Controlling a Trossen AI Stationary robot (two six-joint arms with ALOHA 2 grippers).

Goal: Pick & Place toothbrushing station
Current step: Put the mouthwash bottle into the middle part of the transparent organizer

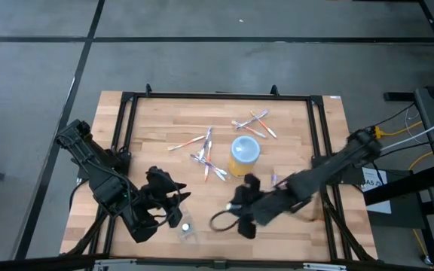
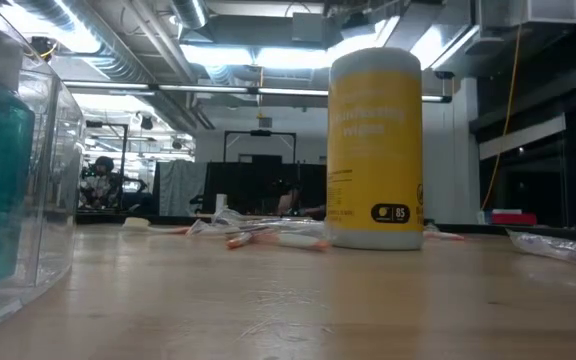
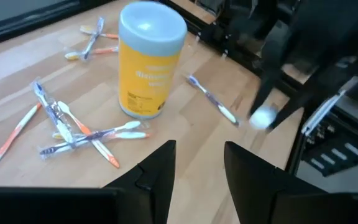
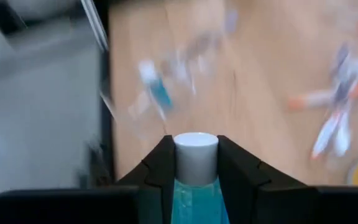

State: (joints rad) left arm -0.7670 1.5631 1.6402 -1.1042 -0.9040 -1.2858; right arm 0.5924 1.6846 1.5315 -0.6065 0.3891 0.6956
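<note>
Right fingers [image 4: 194, 165] pinch a teal tube [image 4: 196, 177]; left fingers [image 3: 197, 168] seemingly hold nothing, gapped.

Both arms are dark, near-black, built of chunky jointed segments. The left claw [image 3: 197, 168] ends in two flat, angular black fingers [image 3: 157, 171]. Behind the right arm run a yellow cable and a white one — its claw [image 4: 196, 163] has matching black fingers [image 4: 160, 165].
</note>
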